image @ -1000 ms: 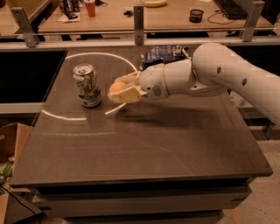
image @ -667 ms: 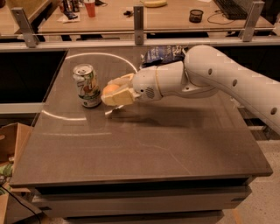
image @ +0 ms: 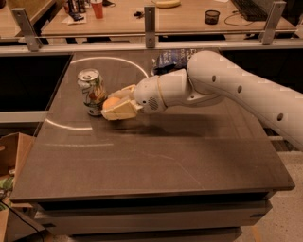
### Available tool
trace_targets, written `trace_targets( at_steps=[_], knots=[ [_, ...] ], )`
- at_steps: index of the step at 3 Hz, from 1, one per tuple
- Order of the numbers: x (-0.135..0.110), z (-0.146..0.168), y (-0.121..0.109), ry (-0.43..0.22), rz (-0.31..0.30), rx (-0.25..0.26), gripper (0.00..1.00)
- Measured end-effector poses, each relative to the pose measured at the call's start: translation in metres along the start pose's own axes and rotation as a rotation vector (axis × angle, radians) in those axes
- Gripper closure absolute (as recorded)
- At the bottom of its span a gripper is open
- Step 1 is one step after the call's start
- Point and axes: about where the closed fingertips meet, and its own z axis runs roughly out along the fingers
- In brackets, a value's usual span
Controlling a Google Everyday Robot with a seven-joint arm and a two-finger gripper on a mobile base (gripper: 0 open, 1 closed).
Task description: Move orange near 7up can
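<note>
A dark grey table (image: pixel 156 156) fills the near part of a workroom, and a metal rail with upright posts (image: pixel 150 26) is set along its far edge. Beyond the rail a wooden desk is seen, on which a red cup (image: pixel 97 8) stands at the far left, a banana (image: pixel 165 4) lies near the middle and a small black pot (image: pixel 212 16) stands further right. A thin white curved line (image: pixel 113 60) is drawn across the far left of the table top. A can (image: pixel 93 92) with a silver top and green and white sides stands upright in the left part of the table, inside that curve. A white robot arm (image: pixel 227 80) is stretched in from the right, low over the surface. Its gripper (image: pixel 115 105) is placed just right of the can, and its pale fingers are opening around an orange (image: pixel 111 102), of which only the upper left part is seen. The orange is being let go just beside the can, on its right and slightly nearer side; whether the two touch cannot be told. A blue and white bag (image: pixel 169 59) lies at the far side of the table, partly hidden behind the arm. A cardboard box (image: pixel 12 151) is seen on the floor at the near left.
</note>
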Motion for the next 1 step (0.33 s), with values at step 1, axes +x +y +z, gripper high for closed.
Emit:
trace_targets(
  at_steps=[1],
  knots=[
    [-0.0009, 0.0018, 0.0013, 0.000, -0.001, -0.004, 0.59]
  ],
)
